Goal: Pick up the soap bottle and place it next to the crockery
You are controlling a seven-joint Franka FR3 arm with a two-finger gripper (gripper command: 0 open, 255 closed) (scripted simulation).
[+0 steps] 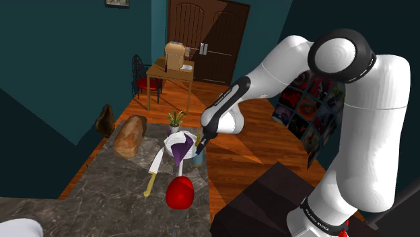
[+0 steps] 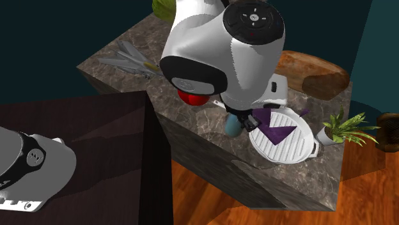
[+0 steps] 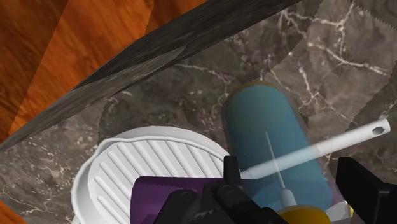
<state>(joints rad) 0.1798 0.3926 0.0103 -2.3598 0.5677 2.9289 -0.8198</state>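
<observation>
Wrist view: soap bottle (image 3: 273, 137) cut off at its apparently yellow neck.

The arm (image 1: 363, 121) bends down, fingers (image 3: 366, 191) standing apart.

Teal-blue bottle (image 3: 273, 143) with yellow cap (image 3: 306, 216); white ribbed dish (image 3: 143, 159); purple cloth (image 3: 159, 194); dark counter (image 3: 312, 51) veined white; orange floor (image 3: 57, 51), wood-grained.

The arm (image 2: 211, 51) hides part of the soap bottle (image 2: 231, 126).
</observation>
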